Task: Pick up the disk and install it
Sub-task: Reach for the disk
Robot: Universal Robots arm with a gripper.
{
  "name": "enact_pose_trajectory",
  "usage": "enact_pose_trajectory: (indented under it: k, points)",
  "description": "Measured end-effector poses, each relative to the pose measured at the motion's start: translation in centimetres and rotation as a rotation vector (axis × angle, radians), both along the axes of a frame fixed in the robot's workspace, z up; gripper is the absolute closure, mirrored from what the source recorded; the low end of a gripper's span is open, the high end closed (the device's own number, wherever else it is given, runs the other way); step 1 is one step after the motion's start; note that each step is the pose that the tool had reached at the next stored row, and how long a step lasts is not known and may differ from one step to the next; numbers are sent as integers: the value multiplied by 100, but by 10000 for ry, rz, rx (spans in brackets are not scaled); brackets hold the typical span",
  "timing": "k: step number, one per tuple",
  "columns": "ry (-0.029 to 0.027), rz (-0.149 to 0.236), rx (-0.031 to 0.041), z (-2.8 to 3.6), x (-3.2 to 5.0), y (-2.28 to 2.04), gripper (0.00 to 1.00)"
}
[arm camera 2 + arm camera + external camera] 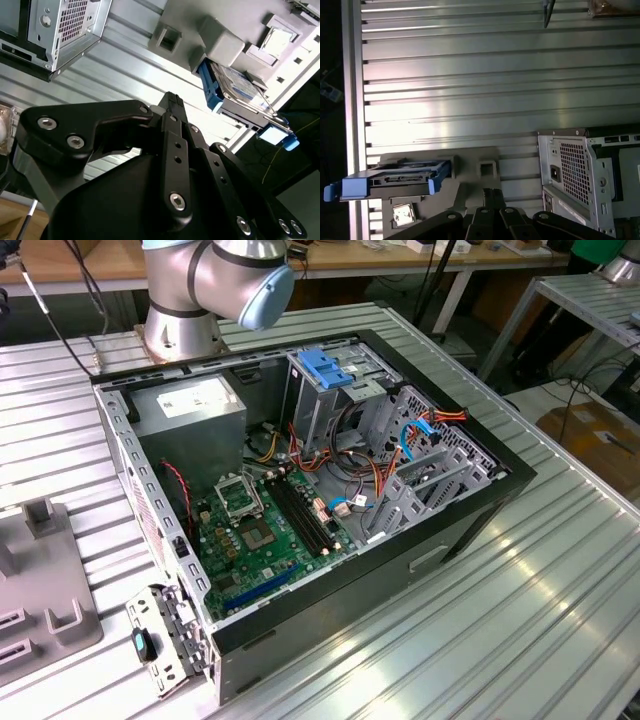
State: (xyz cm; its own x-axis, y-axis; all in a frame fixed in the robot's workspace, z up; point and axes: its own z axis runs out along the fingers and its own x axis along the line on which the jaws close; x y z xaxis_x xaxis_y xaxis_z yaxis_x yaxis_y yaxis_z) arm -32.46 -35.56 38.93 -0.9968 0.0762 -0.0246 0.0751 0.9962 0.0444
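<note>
The disk [241,86] is a flat silver-black drive with a white and blue label and blue side rails. It stands on edge in a slot of a grey holder [220,42] on the ribbed metal table. In the first wrist view the disk [395,178] shows edge-on in the holder [472,172]. My gripper [172,100] hovers above the table a short way from the disk. Its black fingers are together with nothing between them, and the gripper [492,194] is apart from the holder.
An open computer case [480,510] lies on the table, with a motherboard [260,530], a grey power-supply box [190,405] and a metal cage with a blue top [330,370]. Its perforated rear corner [577,172] is close to my fingers. The grey holder [40,590] sits at the exterior view's left.
</note>
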Motion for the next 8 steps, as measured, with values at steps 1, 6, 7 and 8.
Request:
enact_pose_trajectory:
  k: [1, 6, 7, 8]
  points:
    - [1, 0, -1, -3, -15, 14, 89]
    - [1, 0, -1, -15, -83, 49, 89]
    - [1, 0, -1, -17, -98, 55, 89]
    - [1, 1, 0, -21, -118, 65, 89]
